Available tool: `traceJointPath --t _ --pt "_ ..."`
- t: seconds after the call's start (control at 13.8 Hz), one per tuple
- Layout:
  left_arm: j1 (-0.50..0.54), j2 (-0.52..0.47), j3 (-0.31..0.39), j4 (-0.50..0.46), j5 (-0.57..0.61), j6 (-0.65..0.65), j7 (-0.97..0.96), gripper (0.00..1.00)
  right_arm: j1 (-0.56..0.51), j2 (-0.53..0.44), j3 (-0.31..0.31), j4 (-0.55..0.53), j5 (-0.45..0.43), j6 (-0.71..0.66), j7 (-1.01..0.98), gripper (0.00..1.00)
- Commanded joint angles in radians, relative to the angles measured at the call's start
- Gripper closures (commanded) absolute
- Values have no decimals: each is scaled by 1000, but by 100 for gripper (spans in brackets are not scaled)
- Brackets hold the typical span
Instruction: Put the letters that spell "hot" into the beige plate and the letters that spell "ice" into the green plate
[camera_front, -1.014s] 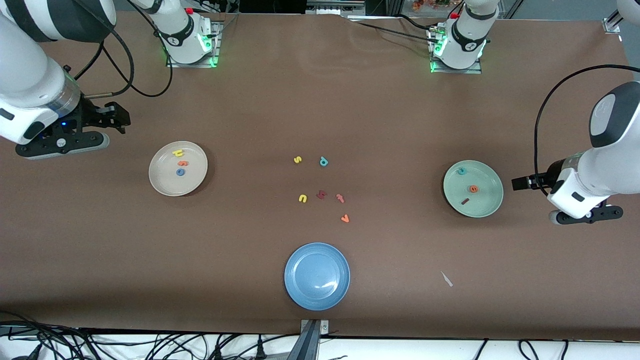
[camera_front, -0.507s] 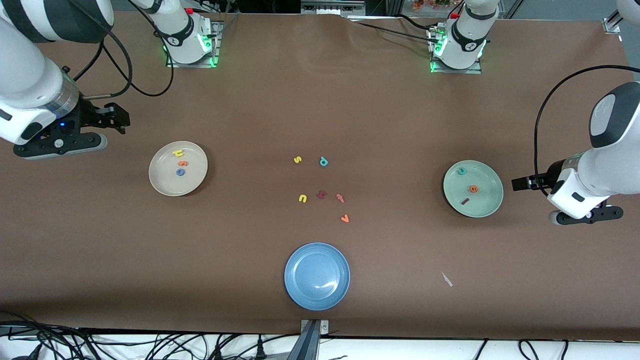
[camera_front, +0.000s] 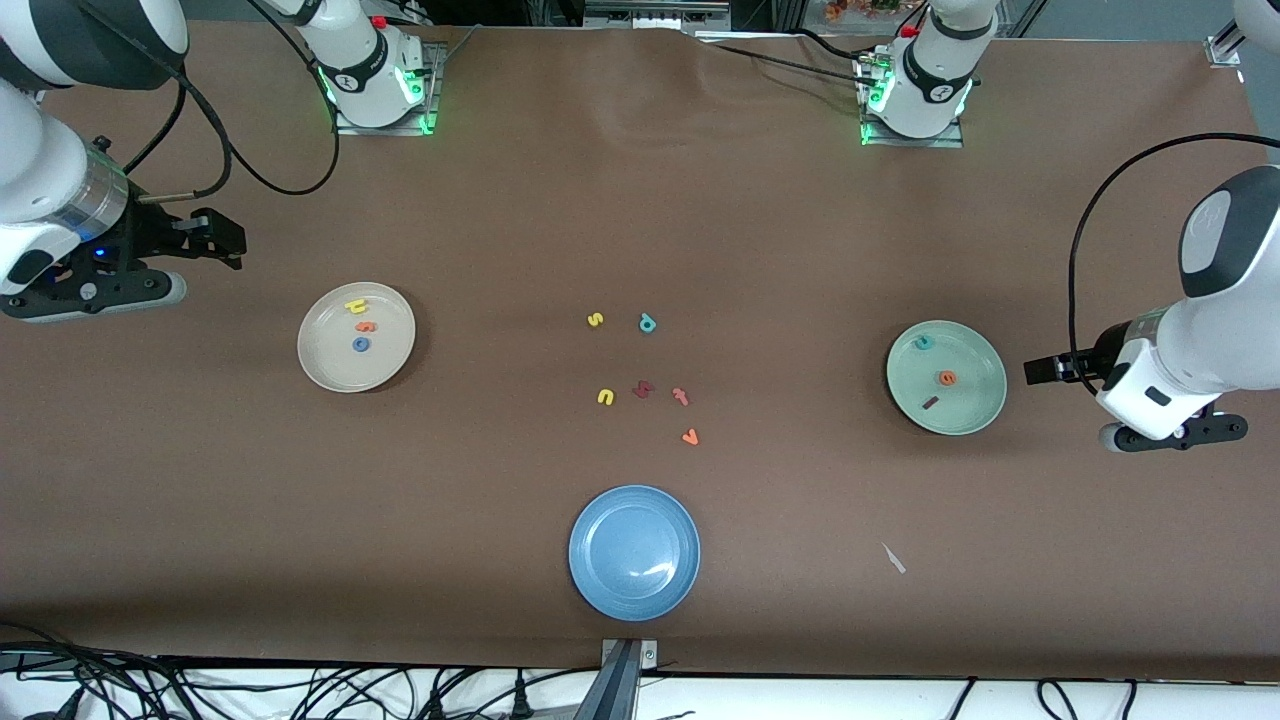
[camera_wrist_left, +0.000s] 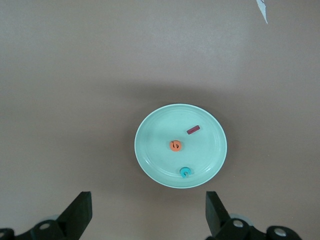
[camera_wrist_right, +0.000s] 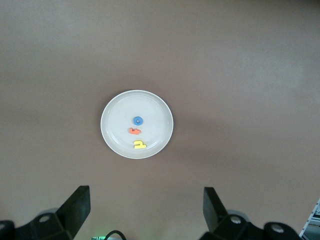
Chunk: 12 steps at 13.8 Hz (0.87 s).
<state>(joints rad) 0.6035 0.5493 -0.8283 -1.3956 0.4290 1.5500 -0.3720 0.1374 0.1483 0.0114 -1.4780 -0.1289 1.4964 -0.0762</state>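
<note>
Stray letters (camera_front: 645, 380) clustered mid-table

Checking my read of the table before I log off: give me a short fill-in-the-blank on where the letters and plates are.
1. The yellow h, orange t and blue o lie in the ____ plate.
2. The teal c lies in the ____ plate.
3. The blue plate holds ____ letters.
4. Both grippers' jaws stand ____.

Missing words: beige; green; no; open
</note>
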Motion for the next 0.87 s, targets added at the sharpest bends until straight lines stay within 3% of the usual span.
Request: traceJointPath --t 0.0,0.14,0.36,0.8 --pt "-2 3 3 0 2 8 18 0 -18 -1 16 2 20 -19 9 0" --pt "-2 5 3 -2 2 8 18 0 -19 -1 13 2 40 -21 9 0" --pt "-2 5 3 0 2 10 18 0 -19 -4 2 10 144 -7 10 0" --pt "18 -8 3 13 0 8 44 0 -19 -6 -1 10 132 -21 9 0"
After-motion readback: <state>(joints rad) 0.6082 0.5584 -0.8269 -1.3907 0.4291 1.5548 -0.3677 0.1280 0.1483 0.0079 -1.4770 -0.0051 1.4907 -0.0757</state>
